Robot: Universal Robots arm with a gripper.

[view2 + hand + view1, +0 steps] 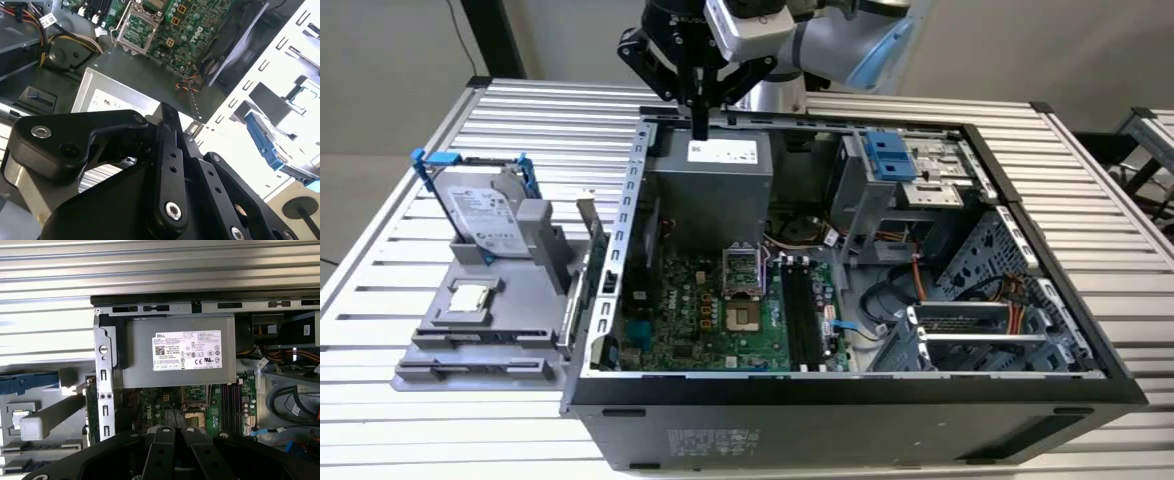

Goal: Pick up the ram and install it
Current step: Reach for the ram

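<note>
The ram point(592, 275) is a thin dark stick lying lengthwise in the low holders at the grey fixture's front; the first wrist view shows the ram point(91, 405) at the lower left. My black gripper point(700, 133) hangs above the case's far rim, over the grey power supply point(710, 180), well away from the ram. Its fingers are together and hold nothing, as the gripper point(167, 111) also looks in the second wrist view. The black memory slots point(803, 315) lie on the green motherboard point(707, 320) inside the case.
A grey fixture point(480, 345) on the exterior view's left holds a silver hard drive in a blue-edged frame point(487, 215) and a small square silver chip point(471, 296). The case walls point(854, 385), drive cage point(907, 165) and loose cables point(907, 290) crowd the interior.
</note>
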